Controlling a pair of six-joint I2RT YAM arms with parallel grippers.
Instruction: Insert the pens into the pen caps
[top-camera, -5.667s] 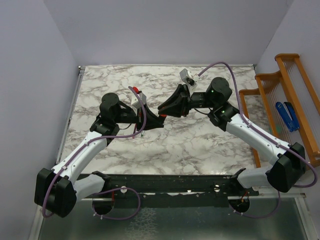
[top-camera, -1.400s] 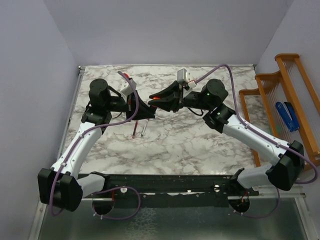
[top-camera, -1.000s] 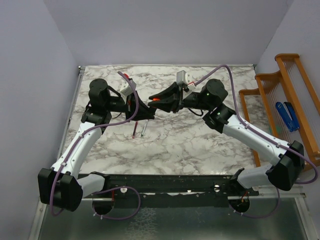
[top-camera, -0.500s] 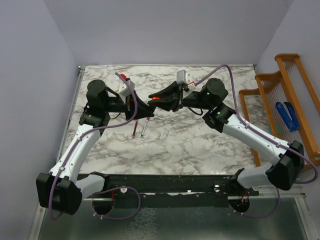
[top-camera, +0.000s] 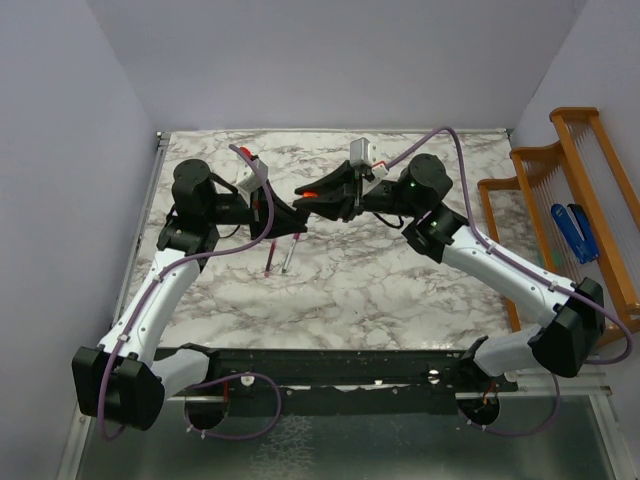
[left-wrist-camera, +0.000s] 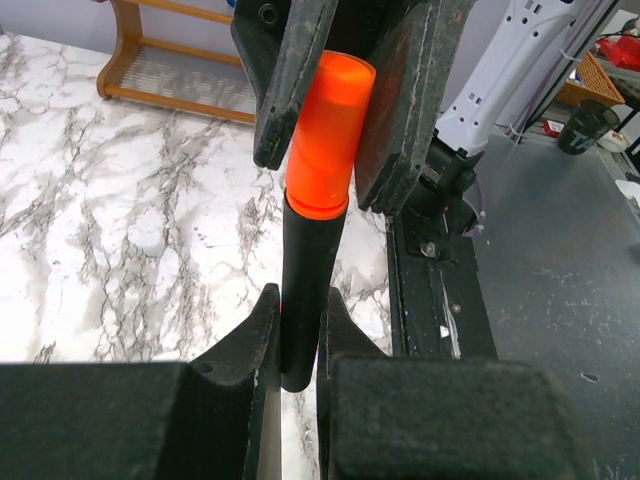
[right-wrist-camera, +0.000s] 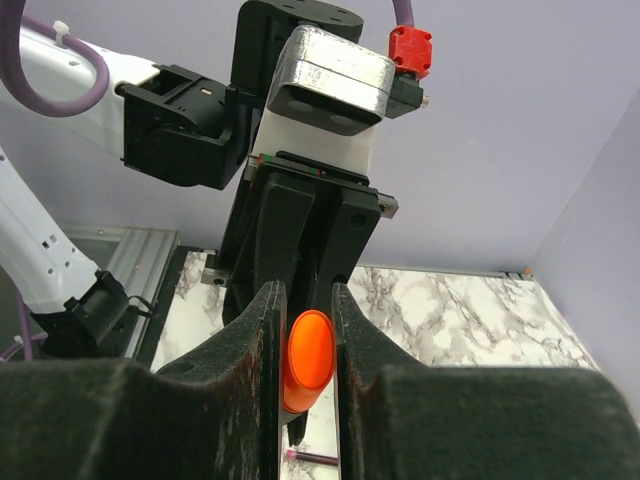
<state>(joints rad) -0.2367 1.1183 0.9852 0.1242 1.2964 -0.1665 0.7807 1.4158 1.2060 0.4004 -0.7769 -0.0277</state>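
My left gripper (left-wrist-camera: 298, 312) is shut on the black marker (left-wrist-camera: 304, 270) and holds it above the table. In the top view the left gripper (top-camera: 293, 224) meets my right gripper (top-camera: 306, 194) over the marble top. The right gripper (right-wrist-camera: 308, 345) is shut on the bright orange cap (right-wrist-camera: 308, 362). In the left wrist view this cap (left-wrist-camera: 325, 140) sits on the marker's far end, in line with it. The slim red-pink pen (top-camera: 270, 258) and the slim silver-grey pen (top-camera: 289, 254) lie side by side on the table below. The magenta-purple cap is on the silver-grey pen's far end.
The marble table (top-camera: 400, 280) has a metal rail along its left edge (top-camera: 150, 200). A wooden rack (top-camera: 590, 170) stands off the right side, with a blue object (top-camera: 574, 232) on it. The arm bases sit on the black frame (top-camera: 340, 370) at the near edge.
The left gripper has moved aside since the oldest frame, uncovering the two slim pens. Over the last second the right gripper has edged left toward the left gripper.
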